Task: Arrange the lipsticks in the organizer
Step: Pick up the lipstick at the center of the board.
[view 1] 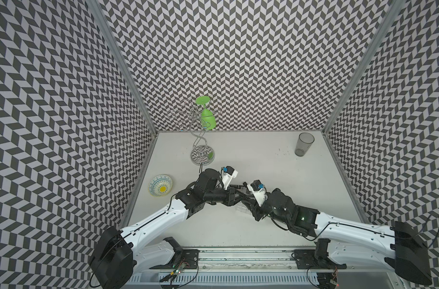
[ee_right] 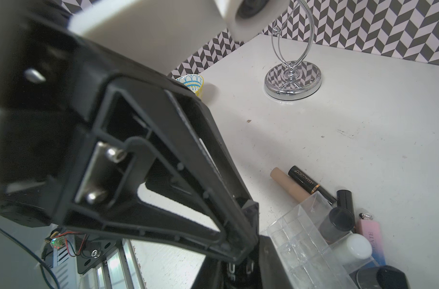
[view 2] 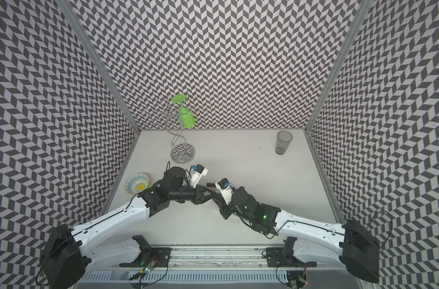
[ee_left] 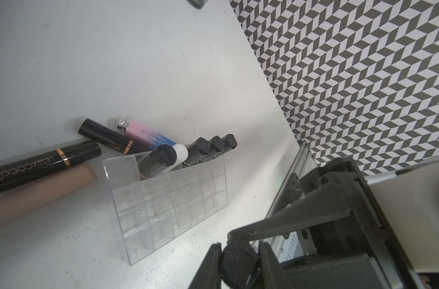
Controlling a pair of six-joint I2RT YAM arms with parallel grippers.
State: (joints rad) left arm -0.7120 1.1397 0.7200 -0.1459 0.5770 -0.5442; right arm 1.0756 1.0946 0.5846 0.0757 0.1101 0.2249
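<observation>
Left wrist view: the left pincer [ee_left: 238,262] is clamped on a black textured-cap lipstick [ee_left: 238,255], whose cap shows between its fingers [ee_left: 210,265]. The tip of the right pincer [ee_left: 238,235] sits just beside that cap. Whether it also grips the tube is hidden. The organizer [ee_left: 168,200] stands on the worktop [ee_left: 113,62] with one outer row nearly full: a round-capped black tube [ee_left: 160,160], a white-capped tube [ee_left: 180,153] and three textured-cap tubes [ee_left: 218,143]. The end cell beside the round-capped tube looks free. Four loose lipsticks [ee_left: 43,166] lie on the worktop against that side of the organizer: two black, one beige and one pink.

Right wrist view: the left pincer's frame fills most of the picture. The right pincer is clenched, held well up over the organizer, but I cannot tell whether it pinches the tube or nothing.

Both top views show the arms meeting over the organizer [view 1: 240,209], about midway between the worktop's side edges and nearer its near edge than its far one.

To do this step well, the right pincer should probably let go only once the left grip is firm. The tube then wants turning upright, cap up, centring over a free cell and lowering straight down. The organizer is light plastic and would likely slide or tip if a cell wall is struck, so bracing it seems wise.
</observation>
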